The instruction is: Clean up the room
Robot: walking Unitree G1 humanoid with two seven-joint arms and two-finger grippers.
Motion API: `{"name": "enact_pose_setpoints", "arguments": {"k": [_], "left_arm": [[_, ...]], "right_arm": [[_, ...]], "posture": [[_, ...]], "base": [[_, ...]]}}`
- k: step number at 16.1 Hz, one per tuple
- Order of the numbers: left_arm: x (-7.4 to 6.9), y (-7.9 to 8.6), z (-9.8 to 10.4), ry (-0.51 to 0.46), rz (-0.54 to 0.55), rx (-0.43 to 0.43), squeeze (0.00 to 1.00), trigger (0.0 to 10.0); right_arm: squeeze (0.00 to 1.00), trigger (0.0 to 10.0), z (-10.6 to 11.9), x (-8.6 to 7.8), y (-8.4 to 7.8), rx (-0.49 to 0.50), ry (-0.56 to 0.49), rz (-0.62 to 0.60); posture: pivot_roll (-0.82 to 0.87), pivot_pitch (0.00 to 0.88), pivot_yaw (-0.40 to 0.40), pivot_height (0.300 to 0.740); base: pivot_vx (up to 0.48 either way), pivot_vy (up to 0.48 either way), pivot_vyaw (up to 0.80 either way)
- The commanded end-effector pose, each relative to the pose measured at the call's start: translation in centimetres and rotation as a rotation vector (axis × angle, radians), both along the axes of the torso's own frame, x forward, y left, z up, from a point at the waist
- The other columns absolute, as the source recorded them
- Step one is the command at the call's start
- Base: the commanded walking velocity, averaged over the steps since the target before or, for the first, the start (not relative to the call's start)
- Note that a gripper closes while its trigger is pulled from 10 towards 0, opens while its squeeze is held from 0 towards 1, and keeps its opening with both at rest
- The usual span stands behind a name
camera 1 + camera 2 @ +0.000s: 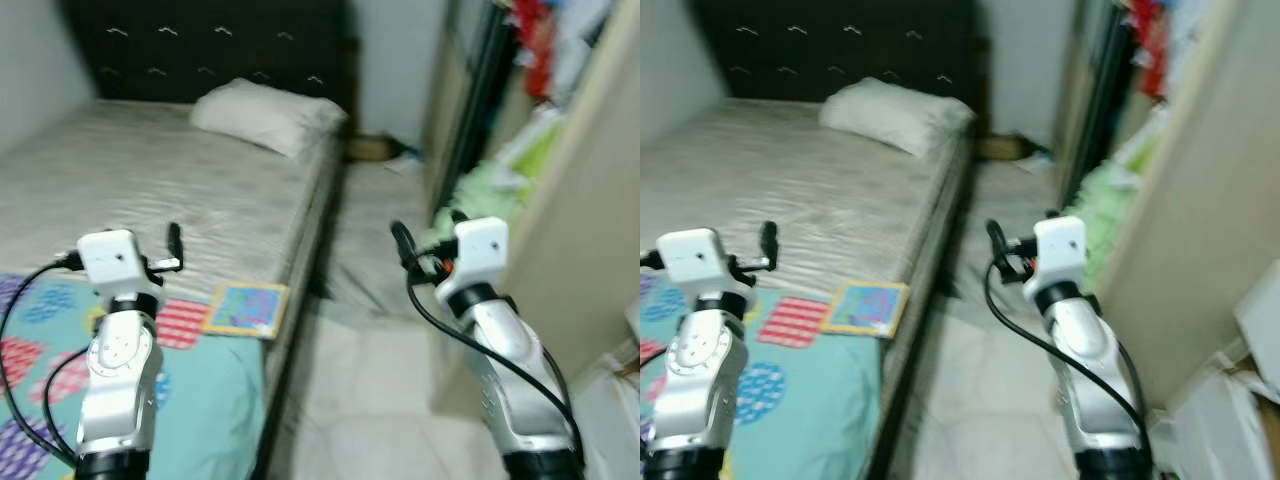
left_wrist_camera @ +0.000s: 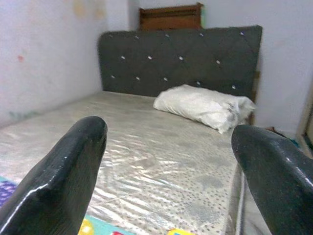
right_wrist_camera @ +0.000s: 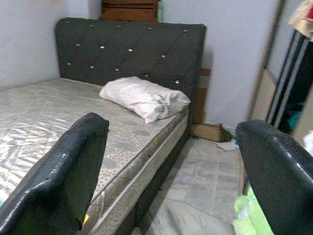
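Bed (image 1: 150, 190): long axis runs away from the robot toward a dark tufted headboard (image 2: 181, 58); bare mattress, patterned light cover.

Pillow (image 1: 265, 115): white, lying at the head end near the bed's right edge, long axis slanted across the mattress.

Blanket (image 1: 200, 400): teal with coloured patches, spread over the near end of the bed.

Book (image 1: 246, 309): flat, colourful cover up, on the bed's near right edge, touching the blanket.

Floor (image 1: 370, 380): pale tiles in the aisle right of the bed; a brown box (image 3: 211, 131) against the far wall, contents not discernible.

Wardrobe (image 1: 500, 110): right of the aisle, open, holding green and red clothes, blurred.

Left pincer (image 2: 171, 166): raised over the bed, fingers spread, holding nothing.

Right pincer (image 3: 171, 166): raised over the aisle, fingers spread, holding nothing.
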State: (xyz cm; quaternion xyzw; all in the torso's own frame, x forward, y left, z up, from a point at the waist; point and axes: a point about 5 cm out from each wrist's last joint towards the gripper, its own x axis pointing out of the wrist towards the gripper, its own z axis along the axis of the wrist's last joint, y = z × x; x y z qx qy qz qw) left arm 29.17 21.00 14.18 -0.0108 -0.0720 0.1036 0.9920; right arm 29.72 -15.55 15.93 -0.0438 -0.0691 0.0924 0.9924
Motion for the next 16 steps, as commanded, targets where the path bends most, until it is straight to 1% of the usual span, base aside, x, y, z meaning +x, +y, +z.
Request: {"name": "enact_pose_setpoints", "arguments": {"k": [1, 4, 6, 8, 9, 11, 14, 16], "left_arm": [[0.22, 0.16, 0.18, -0.004, 0.005, 0.006, 0.00, 10.0], [0.16, 0.45, 0.15, -0.007, 0.013, 0.011, 0.00, 10.0], [0.11, 0.63, 0.15, -0.013, 0.034, 0.008, 0.00, 10.0], [-0.01, 0.70, 0.06, -0.012, 0.037, 0.008, 0.00, 10.0], [-0.21, 0.75, -0.08, -0.010, 0.038, 0.008, 0.00, 10.0], [-0.09, 0.73, -0.12, -0.008, 0.035, 0.008, 0.00, 10.0], [0.55, 0.26, 0.15, -0.019, 0.016, 0.003, 0.00, 10.0], [0.57, 0.17, 0.09, -0.018, 0.010, -0.003, 0.00, 10.0]], "right_arm": [[0.00, 10.0, 0.21, -0.05, -0.13, 0.011, -0.012, -0.008], [0.00, 10.0, -0.13, -0.20, 0.21, 0.019, -0.002, -0.004], [0.00, 10.0, 0.04, 0.23, 0.53, 0.018, -0.005, 0.013], [0.00, 10.0, 0.30, 0.55, 0.38, 0.016, -0.013, 0.012], [0.00, 10.0, 0.52, 0.75, 0.04, 0.015, -0.020, 0.001], [0.00, 10.0, 0.47, 0.74, -0.10, 0.014, -0.020, -0.004], [0.00, 10.0, 0.38, 0.49, -0.06, 0.012, -0.022, -0.002], [0.00, 10.0, 0.33, 0.49, -0.14, 0.013, -0.022, -0.007]], "posture": [[-0.13, 0.000, 0.030, 0.740], [-0.12, 0.000, 0.020, 0.740], [-0.11, 0.000, 0.008, 0.740], [-0.11, 0.000, 0.008, 0.740], [-0.11, 0.000, 0.008, 0.740], [-0.12, 0.000, 0.013, 0.740], [-0.13, 0.000, 0.021, 0.740], [-0.13, 0.000, 0.027, 0.740]], "base": [[0.000, 0.000, 0.80], [0.000, 0.000, 0.80], [0.000, 0.000, 0.80], [0.000, 0.000, 0.80], [0.000, 0.000, 0.80], [0.000, 0.000, 0.80], [0.000, 0.000, 0.80], [0.000, 0.000, 0.80]]}}
